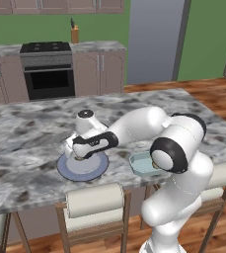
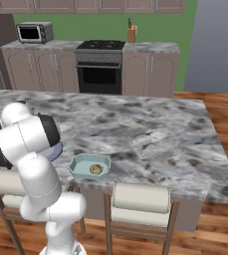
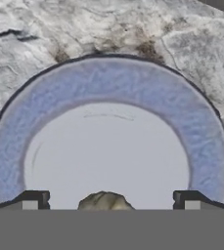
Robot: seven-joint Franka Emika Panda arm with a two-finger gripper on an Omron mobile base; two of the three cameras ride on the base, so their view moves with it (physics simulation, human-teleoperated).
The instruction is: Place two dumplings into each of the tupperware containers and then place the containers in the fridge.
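Gripper (image 3: 106,201) hovering over blue-grey plate (image 3: 45,122), fingers spread wide apart, a dumpling (image 3: 105,200) sitting between the tips.

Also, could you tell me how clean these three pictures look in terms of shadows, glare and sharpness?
Left base view: flat, even light, only a faint shadow under the blue-grey plate. Right base view: no glare, the dumpling in the pale blue-green tub is small and soft. Hand view: another dumpling between the open gripper tips is cut off below.

Glossy white arm (image 1: 139,126); dark joints
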